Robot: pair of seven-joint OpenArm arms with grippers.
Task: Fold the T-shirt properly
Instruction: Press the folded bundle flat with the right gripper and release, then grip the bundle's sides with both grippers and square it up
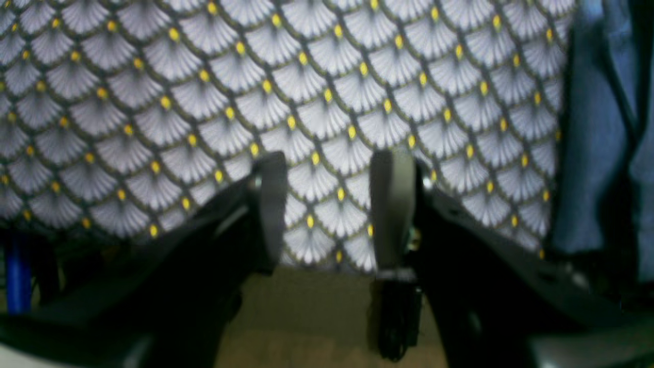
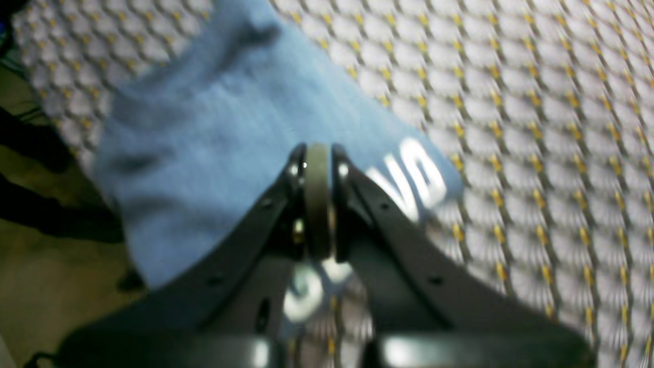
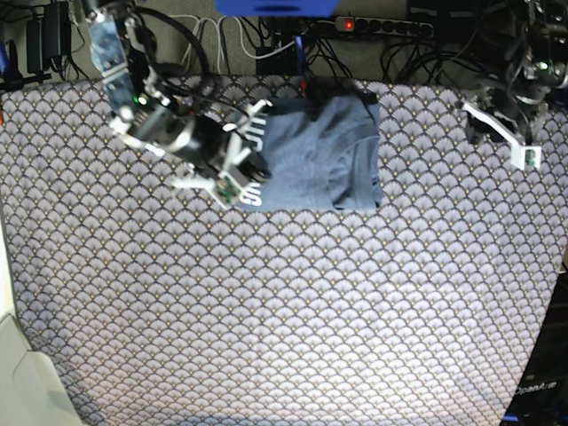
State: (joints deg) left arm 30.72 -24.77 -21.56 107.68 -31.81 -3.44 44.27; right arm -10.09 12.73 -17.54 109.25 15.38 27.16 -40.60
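Note:
The slate-blue T-shirt (image 3: 324, 155) lies folded into a rough rectangle at the back middle of the table, with white lettering along its left edge (image 2: 409, 174). My right gripper (image 3: 241, 173) hovers over that lettered edge. In the right wrist view its pads are pressed together, so my right gripper (image 2: 318, 153) is shut, and I see no cloth between them. My left gripper (image 1: 331, 158) is open and empty over the tablecloth near the back right corner (image 3: 510, 138), well apart from the shirt. A strip of the T-shirt's blue cloth (image 1: 598, 128) shows at the right edge of the left wrist view.
A scallop-patterned tablecloth (image 3: 284, 311) covers the whole table. A power strip (image 3: 382, 27) and tangled cables run behind the back edge. The table edge and brown floor (image 1: 317, 306) lie just below my left gripper. A white object (image 3: 22, 382) sits at the front left corner.

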